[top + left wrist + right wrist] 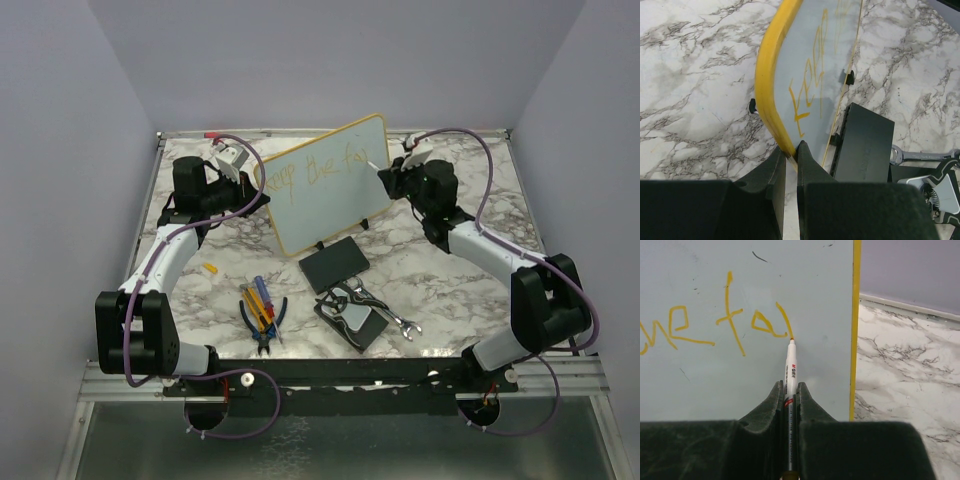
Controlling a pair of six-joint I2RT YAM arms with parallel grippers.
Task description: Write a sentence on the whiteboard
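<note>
Reading the sentence (318,165) as roughly "keep the fa", in yellowish-orange handwriting across the upper part of the whiteboard (320,210). Finding that board standing propped on small black feet at about 12 o'clock on the marble table (450,290), slanting so that its right end is sitting farther back than its left.

Gripping a white marker (790,370) in the right gripper (789,387), jaws drawn in tight around the barrel, reaching in from the board's 3 o'clock side. Meeting the end of the last orange stroke with the marker's tip, just inside the yellow frame on the right.

Pinching the board's 9 o'clock edge with the left gripper (791,150), jaws narrow and closing on the yellow frame near its upper corner.

Noting a flat black pad (334,263) lying at 6 o'clock of the board, just in front of its feet. Seeing, nearer the arm bases, a cluster of pliers and screwdrivers (262,312) at about 7 o'clock and a silver wrench (403,325) at about 5 o'clock, well apart from the board. Spotting a small yellow piece (210,268) lying alone at 8 o'clock, too small for telling what.
</note>
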